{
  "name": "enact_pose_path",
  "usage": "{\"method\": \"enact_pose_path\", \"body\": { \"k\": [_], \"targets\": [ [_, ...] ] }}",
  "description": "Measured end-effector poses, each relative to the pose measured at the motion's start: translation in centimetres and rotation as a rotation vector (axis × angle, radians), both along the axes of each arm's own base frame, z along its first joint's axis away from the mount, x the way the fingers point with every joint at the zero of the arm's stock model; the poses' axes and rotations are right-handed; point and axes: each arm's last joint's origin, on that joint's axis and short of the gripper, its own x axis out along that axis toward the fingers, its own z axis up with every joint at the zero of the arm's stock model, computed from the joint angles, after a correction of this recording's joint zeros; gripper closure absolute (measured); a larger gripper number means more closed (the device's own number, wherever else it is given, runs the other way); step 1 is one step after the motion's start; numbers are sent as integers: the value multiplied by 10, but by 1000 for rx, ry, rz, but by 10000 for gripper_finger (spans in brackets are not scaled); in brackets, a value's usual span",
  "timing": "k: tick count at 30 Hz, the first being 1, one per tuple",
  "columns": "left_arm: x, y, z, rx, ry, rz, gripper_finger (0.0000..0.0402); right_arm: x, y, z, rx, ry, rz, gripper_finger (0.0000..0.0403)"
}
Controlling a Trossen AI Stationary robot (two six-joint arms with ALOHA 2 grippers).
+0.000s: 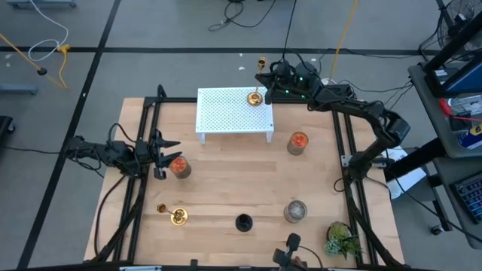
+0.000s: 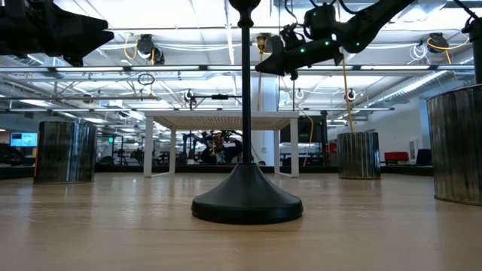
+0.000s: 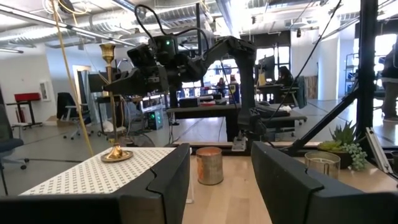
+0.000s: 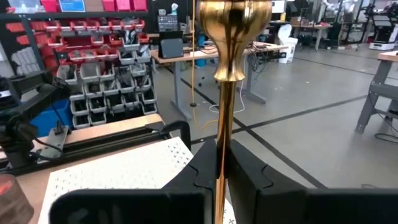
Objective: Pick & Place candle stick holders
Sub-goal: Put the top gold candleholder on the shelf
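A gold candlestick holder (image 1: 256,98) stands with its round base on the far right corner of a white perforated stand (image 1: 226,113). My right gripper (image 1: 264,80) is shut on its stem, above the stand. A second gold holder (image 1: 177,217) and a shorter black holder (image 1: 243,222) stand on their bases on the table near the front edge. The black one fills the middle of the low view (image 2: 247,197). My left gripper (image 1: 167,149) is open and empty at the table's left, beside an orange-topped jar (image 1: 179,167). My right gripper pinches the gold holder's thin stem (image 4: 221,134) between its two fingers, below the flared cup. The fingers come level from the table's far right side and lie across the stem. The holder stands upright, its base (image 3: 116,154) on the white stand.
A second orange-topped jar (image 1: 298,142) stands right of the white stand, and a grey jar (image 1: 295,211) stands near the front. A small green plant (image 1: 343,239) is at the front right corner. Black frame rails run along both table sides.
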Motion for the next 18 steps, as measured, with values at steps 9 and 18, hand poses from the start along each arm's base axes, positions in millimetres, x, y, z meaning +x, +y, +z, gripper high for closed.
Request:
{"method": "enact_pose_path", "body": {
  "k": [9, 18],
  "targets": [
    [0, 0, 0, -2, 0, -2, 222, -3, -1, 1, 5, 8, -13, 390],
    [0, 0, 0, -5, -1, -3, 222, -3, -1, 1, 7, 8, -13, 370]
  ]
}}
